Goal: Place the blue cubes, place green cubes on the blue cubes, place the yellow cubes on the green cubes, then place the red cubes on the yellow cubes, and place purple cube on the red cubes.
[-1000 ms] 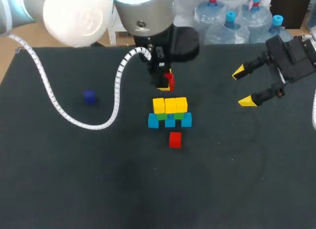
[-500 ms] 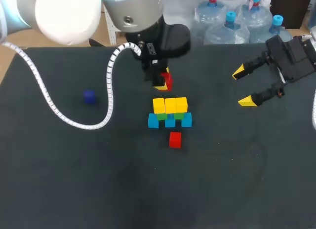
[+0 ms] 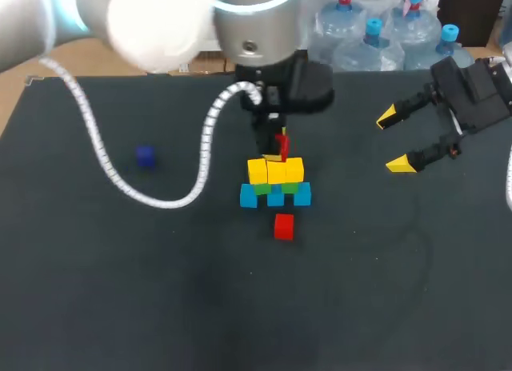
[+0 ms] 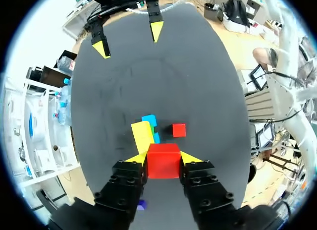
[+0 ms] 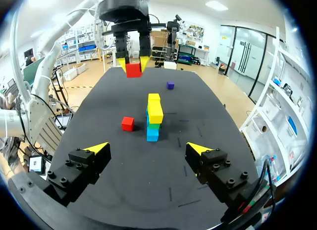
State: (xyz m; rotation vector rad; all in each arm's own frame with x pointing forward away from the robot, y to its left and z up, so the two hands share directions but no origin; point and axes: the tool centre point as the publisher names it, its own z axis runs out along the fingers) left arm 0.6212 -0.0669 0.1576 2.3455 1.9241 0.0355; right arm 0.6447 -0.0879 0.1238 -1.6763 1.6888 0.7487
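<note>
From above, the left hand (image 3: 275, 149) grips a red cube (image 3: 281, 141) just over the yellow cubes (image 3: 276, 169), which sit on green cubes (image 3: 262, 189) and blue cubes (image 3: 249, 197). A second red cube (image 3: 283, 226) lies on the surface (image 3: 360, 291) nearby, and the purple cube (image 3: 144, 156) is well apart.

Left wrist: both fingers press the held cube.

Right wrist: the right hand (image 5: 148, 149) gapes wide and empty.

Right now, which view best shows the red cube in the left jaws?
The left wrist view: the held red cube sits large between the left jaws, both contacts visible. The head view shows only a red sliver above the yellow cubes. The right wrist view shows it whole but small.
</note>
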